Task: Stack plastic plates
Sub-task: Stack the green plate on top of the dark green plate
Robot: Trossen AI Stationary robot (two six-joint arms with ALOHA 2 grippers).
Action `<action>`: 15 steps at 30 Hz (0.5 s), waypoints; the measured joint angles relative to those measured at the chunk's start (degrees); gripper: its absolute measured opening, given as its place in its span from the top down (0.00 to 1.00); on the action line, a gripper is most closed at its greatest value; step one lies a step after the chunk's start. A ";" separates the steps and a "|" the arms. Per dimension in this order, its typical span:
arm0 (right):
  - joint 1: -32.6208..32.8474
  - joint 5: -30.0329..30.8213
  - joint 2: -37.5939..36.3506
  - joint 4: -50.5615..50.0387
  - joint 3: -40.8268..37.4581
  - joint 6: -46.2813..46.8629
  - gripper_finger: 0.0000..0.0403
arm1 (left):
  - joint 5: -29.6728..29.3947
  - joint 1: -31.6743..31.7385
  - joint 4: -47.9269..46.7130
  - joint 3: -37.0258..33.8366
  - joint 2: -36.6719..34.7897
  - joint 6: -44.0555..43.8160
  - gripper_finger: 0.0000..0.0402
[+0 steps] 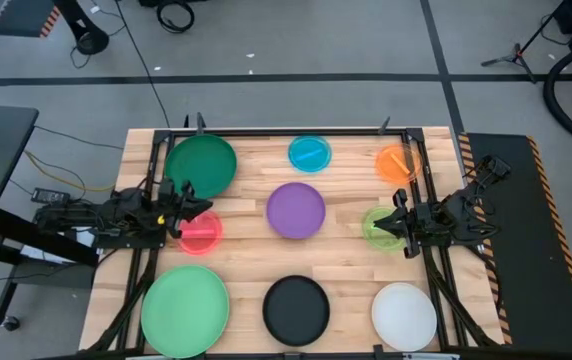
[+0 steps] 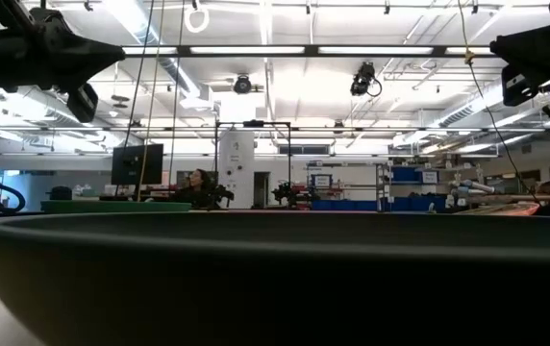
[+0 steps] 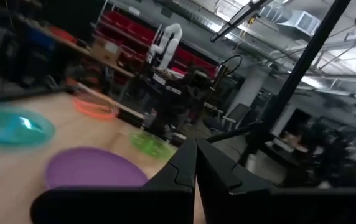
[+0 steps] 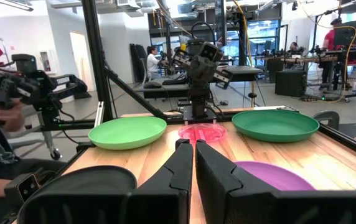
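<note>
The left hand (image 1: 202, 212), fingers pressed together, hovers by the red plate (image 1: 199, 233); the right hand (image 1: 393, 222), likewise pressed together, hangs over the lime plate (image 1: 380, 226); all 9 plates lie singly across the desk (image 1: 251, 170), unstacked.

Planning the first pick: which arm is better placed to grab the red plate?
Left. Its end effector hovers right beside the red plate, while the right end effector sits across the table over the lime plate, with the purple plate between them.

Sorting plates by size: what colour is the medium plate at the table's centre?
Purple; the high view shows it best.
</note>
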 joint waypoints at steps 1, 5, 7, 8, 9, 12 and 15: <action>0.01 -0.02 0.01 0.00 0.00 0.01 0.93 | 0.34 -0.55 -0.06 0.00 0.00 -1.61 0.96; 0.00 -0.02 0.02 0.01 0.00 0.02 0.93 | 0.75 -5.08 0.72 0.00 0.02 -3.67 0.96; 0.00 -0.02 0.00 0.00 0.00 0.02 0.93 | -0.88 -8.24 1.72 0.00 0.02 -3.22 0.96; 0.00 -0.02 0.00 0.02 0.00 0.02 0.93 | -2.26 -9.97 2.00 0.00 0.02 -2.88 0.96; 0.00 -0.02 0.00 0.01 0.00 0.01 0.93 | -3.84 -11.67 2.46 0.00 0.02 -2.11 0.96; 0.00 -0.01 0.01 0.02 0.00 0.02 0.93 | -8.53 -16.85 2.88 0.00 0.41 0.15 0.96; 0.00 -0.02 0.01 0.02 0.00 0.02 0.93 | -12.26 -21.68 2.78 0.00 2.64 2.72 0.96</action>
